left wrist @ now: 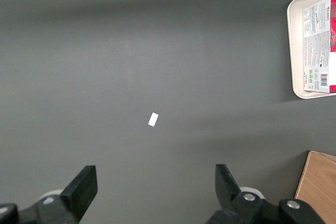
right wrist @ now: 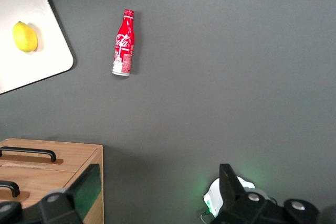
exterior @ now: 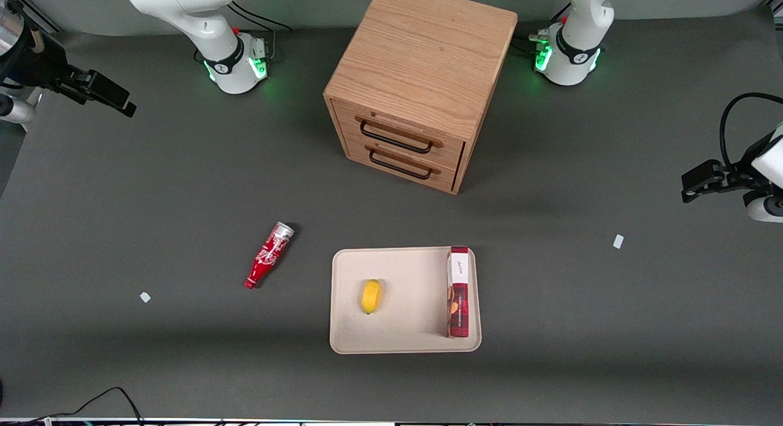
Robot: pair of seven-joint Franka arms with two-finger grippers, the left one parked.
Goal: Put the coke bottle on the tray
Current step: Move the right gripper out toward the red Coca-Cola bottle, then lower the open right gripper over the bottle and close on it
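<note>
Hovering high above the table (exterior: 183, 187), my gripper (right wrist: 157, 192) has its fingers (right wrist: 86, 190) spread wide and holds nothing. Bare grey surface lies all around below me. The coke bottle (exterior: 269, 255) lies on its side well below my fingers, cap end nearer the front camera, just beside the tray (exterior: 404, 337) but apart from it. A lemon (exterior: 371, 296) and a red-and-white box (exterior: 458, 291) rest on that tray. A wooden drawer cabinet (exterior: 422, 77) stands farther back.
</note>
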